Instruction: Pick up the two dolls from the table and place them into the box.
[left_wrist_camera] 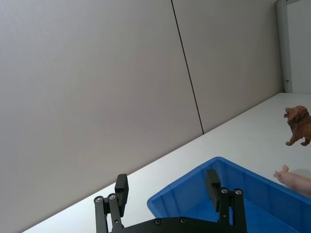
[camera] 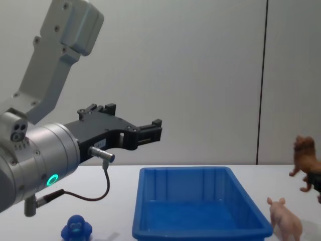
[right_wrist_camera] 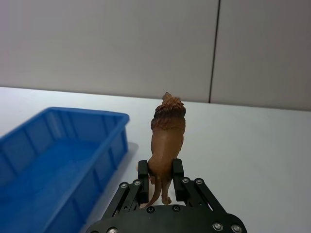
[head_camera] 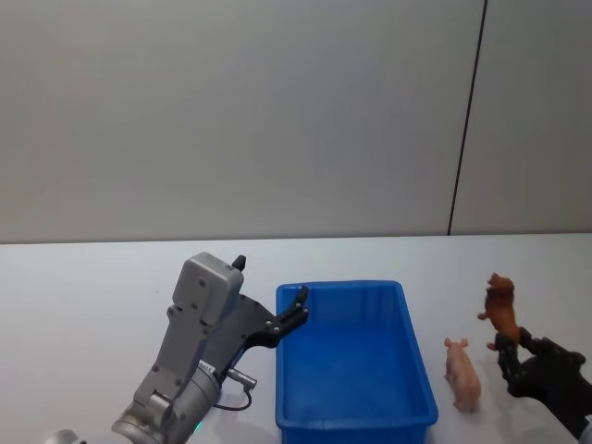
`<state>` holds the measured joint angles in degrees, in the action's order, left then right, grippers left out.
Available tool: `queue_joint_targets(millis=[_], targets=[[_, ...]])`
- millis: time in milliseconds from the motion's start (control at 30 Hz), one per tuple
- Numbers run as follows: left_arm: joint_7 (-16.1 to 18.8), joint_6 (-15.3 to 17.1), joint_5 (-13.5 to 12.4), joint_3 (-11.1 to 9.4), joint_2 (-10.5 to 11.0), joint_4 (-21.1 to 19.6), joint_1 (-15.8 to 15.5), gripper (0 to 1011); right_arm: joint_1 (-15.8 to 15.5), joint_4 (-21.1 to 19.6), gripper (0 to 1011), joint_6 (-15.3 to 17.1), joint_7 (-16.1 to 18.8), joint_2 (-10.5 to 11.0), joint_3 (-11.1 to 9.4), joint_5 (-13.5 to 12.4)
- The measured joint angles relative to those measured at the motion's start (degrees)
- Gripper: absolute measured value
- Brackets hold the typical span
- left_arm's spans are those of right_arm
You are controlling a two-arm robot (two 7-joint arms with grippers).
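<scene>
Right of blue box (head_camera: 338, 286), right gripper (right_wrist_camera: 160, 171) clamped on brown lion (right_wrist_camera: 167, 128), pink pig (head_camera: 462, 372) outside, left gripper (head_camera: 299, 307) apart.

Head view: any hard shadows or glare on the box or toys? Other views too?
Head view: even light, faint shadows beside the box and pig, none hard; open left gripper hangs by the box's far left corner. Chest view: mild sheen on the box floor, green light glowing on the left arm. Right wrist view: lion held in the right gripper, evenly lit, no glare.
</scene>
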<state>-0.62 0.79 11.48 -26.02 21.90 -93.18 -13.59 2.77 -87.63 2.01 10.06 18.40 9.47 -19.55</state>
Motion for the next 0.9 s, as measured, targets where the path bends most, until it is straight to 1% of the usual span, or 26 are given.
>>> queue_joint_targets(millis=[67, 167, 267, 333, 367, 533, 567, 633, 667, 700, 767, 800, 833, 867, 900], targets=[[0.0, 0.0, 0.0, 0.0, 0.0, 0.0, 0.0, 1001, 0.05, -0.27, 274, -0.55, 0.98, -0.02, 0.09, -0.05], [0.0, 0.0, 0.0, 0.0, 0.0, 0.0, 0.0, 1001, 0.35, -0.75, 274, -1.53, 3.45, -0.19, 0.41, -0.15], [0.0, 0.0, 0.0, 0.0, 0.0, 0.0, 0.0, 1001, 0.64, -0.91, 274, -1.92, 4.88, -0.34, 0.64, -0.18], [0.0, 0.0, 0.0, 0.0, 0.0, 0.0, 0.0, 1001, 1.13, -1.0, 274, -2.25, 7.0, -0.66, 1.06, -0.17], [0.0, 0.0, 0.0, 0.0, 0.0, 0.0, 0.0, 1001, 1.13, -1.0, 274, -2.25, 7.0, -0.66, 1.06, -0.17], [0.0, 0.0, 0.0, 0.0, 0.0, 0.0, 0.0, 1001, 2.29, -0.87, 274, -2.48, 10.72, -1.47, 1.95, 0.1], [0.0, 0.0, 0.0, 0.0, 0.0, 0.0, 0.0, 1001, 2.75, -0.65, 274, -2.48, 11.88, -1.8, 2.28, 0.27], [0.0, 0.0, 0.0, 0.0, 0.0, 0.0, 0.0, 1001, 2.88, -0.57, 274, -2.48, 12.37, -1.91, 2.38, 0.34], [0.0, 0.0, 0.0, 0.0, 0.0, 0.0, 0.0, 1001, 3.63, -0.13, 274, -2.39, 14.07, -2.45, 2.91, 0.69], [0.0, 0.0, 0.0, 0.0, 0.0, 0.0, 0.0, 1001, 3.63, -0.13, 274, -2.39, 14.07, -2.45, 2.91, 0.69], [0.0, 0.0, 0.0, 0.0, 0.0, 0.0, 0.0, 1001, 4.38, 0.41, 276, -2.14, 15.63, -3.01, 3.42, 1.09], [0.0, 0.0, 0.0, 0.0, 0.0, 0.0, 0.0, 1001, 5.04, 0.93, 312, -1.89, 16.73, -3.51, 3.85, 1.41], [0.0, 0.0, 0.0, 0.0, 0.0, 0.0, 0.0, 1001, 5.3, 1.14, 312, -1.75, 17.18, -3.7, 4.01, 1.55], [0.0, 0.0, 0.0, 0.0, 0.0, 0.0, 0.0, 1001, 5.58, 1.39, 357, -1.61, 17.61, -3.89, 4.18, 1.68], [0.0, 0.0, 0.0, 0.0, 0.0, 0.0, 0.0, 1001, 5.94, 1.71, 367, -1.44, 18.02, -4.11, 4.38, 1.83]])
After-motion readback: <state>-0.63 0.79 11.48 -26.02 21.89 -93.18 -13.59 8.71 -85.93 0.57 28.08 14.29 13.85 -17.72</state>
